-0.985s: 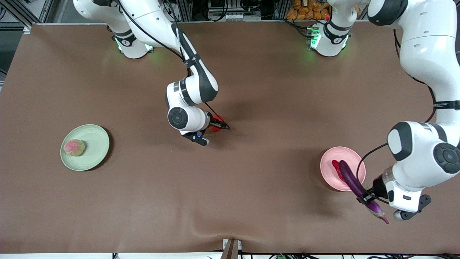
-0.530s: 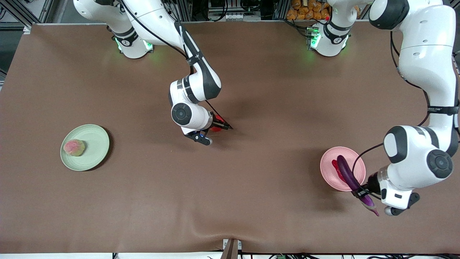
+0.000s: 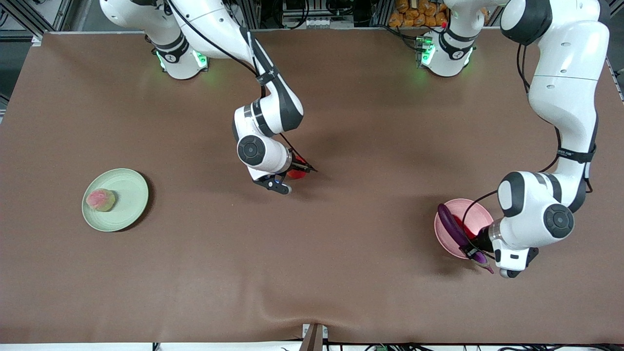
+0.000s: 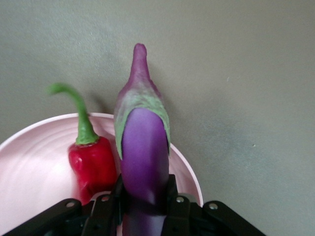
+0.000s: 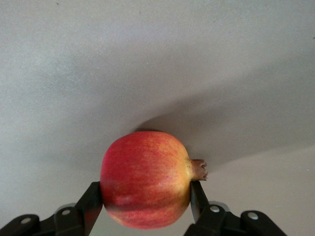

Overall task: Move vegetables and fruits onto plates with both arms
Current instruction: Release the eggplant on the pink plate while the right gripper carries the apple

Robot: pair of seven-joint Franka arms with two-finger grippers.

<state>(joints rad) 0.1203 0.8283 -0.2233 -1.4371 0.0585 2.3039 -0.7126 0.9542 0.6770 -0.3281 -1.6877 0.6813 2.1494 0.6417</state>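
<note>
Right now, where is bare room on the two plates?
The pale green plate is bare beside the pinkish-green peach. The pale pink plate is crowded: red chili and the long purple eggplant in the left hand.

two plates [image 3: 126, 199] [image 3: 451, 239], one eggplant [image 3: 453, 229], one chili [image 4: 92, 164], one apple [image 5: 145, 179], one peach [image 3: 100, 200]

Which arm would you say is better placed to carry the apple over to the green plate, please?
The right. Its gripper is already shut on the apple, and the green plate lies toward its end. The left gripper holds the eggplant.
</note>
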